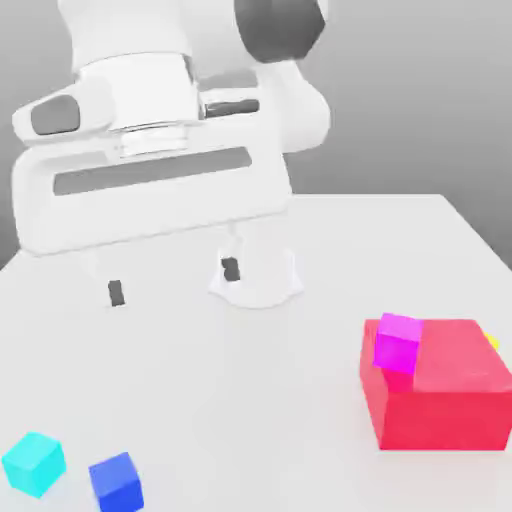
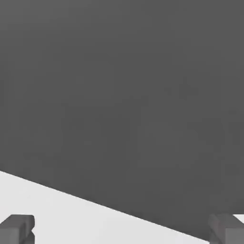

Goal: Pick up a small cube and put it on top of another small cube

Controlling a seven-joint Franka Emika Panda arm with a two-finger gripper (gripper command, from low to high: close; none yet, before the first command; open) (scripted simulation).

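The small dark blue cube [image 1: 116, 482] rests on the white table near the front, at the exterior view's left. A cyan cube [image 1: 34, 464] sits just beside it, further left. A magenta cube [image 1: 398, 341] lies on the big red block [image 1: 438, 384] at the exterior view's right. My gripper [image 1: 173, 281] hangs high over the table's middle-left, well behind and above the blue cube. Its two dark fingertips [image 1: 116, 293] stand wide apart with nothing between them. In the hand view both fingertips [image 2: 17, 228] frame a strip of table edge and grey background.
The white table [image 1: 250, 400] spreads across the scene, its far edge at the back. The arm's round base [image 1: 257, 280] stands behind the gripper. A sliver of something yellow [image 1: 492, 342] peeks out behind the red block.
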